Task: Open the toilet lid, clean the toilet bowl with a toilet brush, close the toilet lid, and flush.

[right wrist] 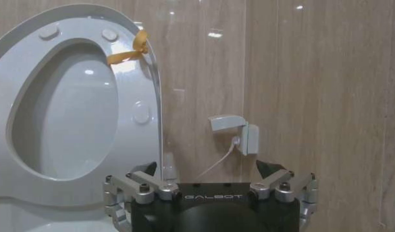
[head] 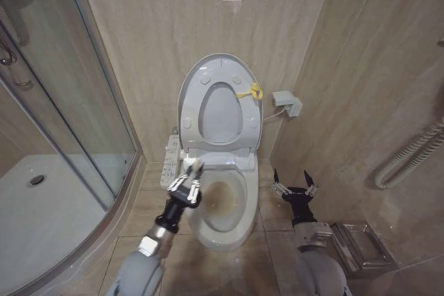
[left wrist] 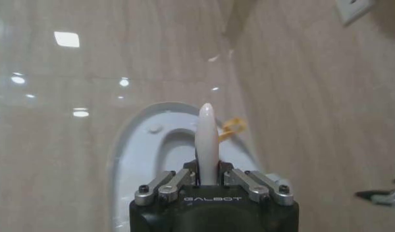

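Toilet lid [head: 191,88] raised against far wall, left gripper [head: 189,173] clamping toilet brush [left wrist: 206,140] handle over stained toilet bowl [head: 223,202], right gripper [head: 294,186] spread wide, empty, right of bowl.

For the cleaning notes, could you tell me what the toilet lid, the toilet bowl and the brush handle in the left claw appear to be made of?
The toilet lid: apparently glossy white plastic, thin-edged with moulded bumpers.
The toilet bowl: likely glazed white ceramic, thick rounded rim, brownish stains inside.
The toilet brush handle: smooth white, probably plastic, clamped in the left claw.
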Robot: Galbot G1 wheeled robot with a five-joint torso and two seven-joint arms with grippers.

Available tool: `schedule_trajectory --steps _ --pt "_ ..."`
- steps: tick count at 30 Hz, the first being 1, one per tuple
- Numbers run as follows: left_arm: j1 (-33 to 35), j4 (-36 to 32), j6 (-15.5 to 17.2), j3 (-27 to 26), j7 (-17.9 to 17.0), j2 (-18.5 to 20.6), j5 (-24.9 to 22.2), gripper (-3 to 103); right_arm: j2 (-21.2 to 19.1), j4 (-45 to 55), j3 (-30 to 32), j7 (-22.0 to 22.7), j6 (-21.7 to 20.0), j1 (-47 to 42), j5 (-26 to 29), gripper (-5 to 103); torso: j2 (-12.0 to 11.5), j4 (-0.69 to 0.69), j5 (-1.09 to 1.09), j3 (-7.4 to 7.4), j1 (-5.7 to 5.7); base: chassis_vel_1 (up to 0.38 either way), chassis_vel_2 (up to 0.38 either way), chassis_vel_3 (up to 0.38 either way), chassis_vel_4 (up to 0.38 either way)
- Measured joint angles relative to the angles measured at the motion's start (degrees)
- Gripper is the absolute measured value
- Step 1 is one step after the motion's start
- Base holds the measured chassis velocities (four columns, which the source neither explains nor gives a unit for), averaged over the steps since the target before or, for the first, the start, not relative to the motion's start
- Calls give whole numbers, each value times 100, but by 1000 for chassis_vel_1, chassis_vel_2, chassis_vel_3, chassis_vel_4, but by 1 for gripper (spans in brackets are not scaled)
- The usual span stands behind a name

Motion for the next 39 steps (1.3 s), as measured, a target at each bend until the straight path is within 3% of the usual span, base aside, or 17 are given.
schedule_trajectory --steps 10,17,22,28,36,39 --pt "906 -163 -301 -1120 -230 -132 -131 19 0 0 0 0 0 0 0 100 0 0 0 0 0 0 0 0 0" --pt "1020 455 -752 -1703 -520 -316 -148 19 0 0 0 0 0 0 0 100 0 0 0 0 0 0 0 0 0" --pt "826 1077 -1123 -1748 -617 -367 -198 19 0 1 -1 0 0 0 0 100 0 -1 0 0 0 0 0 0 0" --pt "357 2562 -1915 -1427 -640 -441 -477 19 0 1 0 0 0 0 0 100 0 -1 0 1 1 0 0 0 0" --pt "-44 3375 -2206 -1053 -513 -509 -893 19 0 0 0 0 0 0 0 100 -1 -1 1 1 1 0 0 0 0" --pt "-353 3995 -2287 -931 -488 -515 -937 19 0 1 1 1 0 0 0 100 -1 1 1 1 1 0 0 0 0"
